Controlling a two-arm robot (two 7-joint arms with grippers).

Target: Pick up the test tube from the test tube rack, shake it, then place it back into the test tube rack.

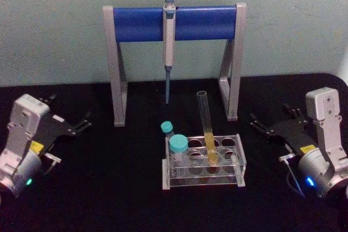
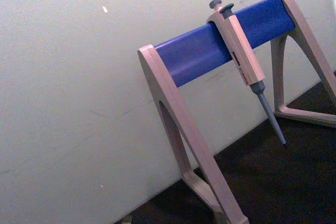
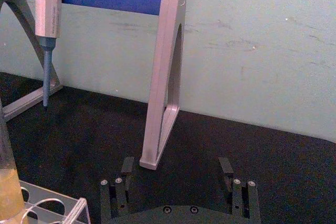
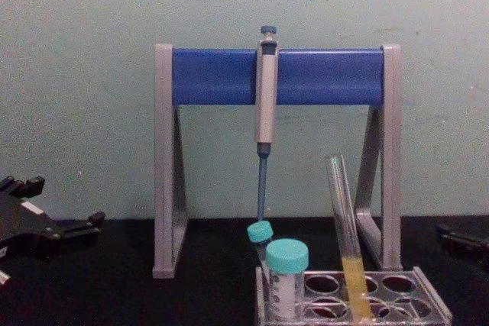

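Black tabletop (image 1: 109,188): test tube (image 1: 206,129) near-upright in test tube rack (image 1: 239,161); right end effector (image 3: 178,169) open, empty.

A pipette stand (image 2: 210,129) stands tilted across the frame, its blue crossbar (image 2: 220,40) carried between pale A-shaped legs on the black counter (image 2: 278,182). A pipette (image 2: 242,51) hangs over the crossbar near its middle, with its slim grey tip pointing down, apparently just clear of the counter. Behind the stand rises a plain pale wall (image 2: 79,87).
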